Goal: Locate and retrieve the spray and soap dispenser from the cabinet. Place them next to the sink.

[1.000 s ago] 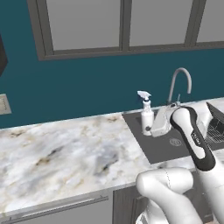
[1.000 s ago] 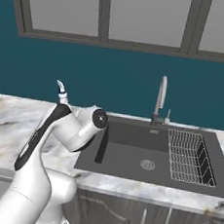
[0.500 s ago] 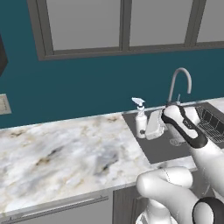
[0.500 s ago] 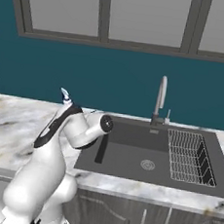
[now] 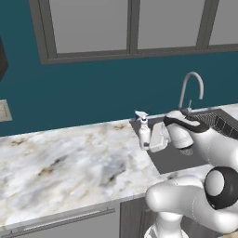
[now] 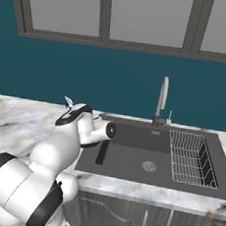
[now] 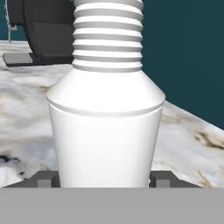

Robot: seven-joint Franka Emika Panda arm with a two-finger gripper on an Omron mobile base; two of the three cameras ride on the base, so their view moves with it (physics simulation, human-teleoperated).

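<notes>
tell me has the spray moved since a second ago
Yes. In the left base view the spray, held in the gripper, has shifted left, away from the faucet, toward the counter at the sink's left edge.

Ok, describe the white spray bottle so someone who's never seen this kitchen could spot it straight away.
Find the dark grey recessed sink with the tall curved silver faucet. At the sink's left edge, by the marble counter, the gripper is clamped on the white plastic spray bottle. Its ribbed neck and trigger nozzle set it apart.

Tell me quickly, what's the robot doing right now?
Claw shut on white plastic spray bottle. Bottle upright at marble counter edge, beside dark sink. Nothing in the way.
</notes>
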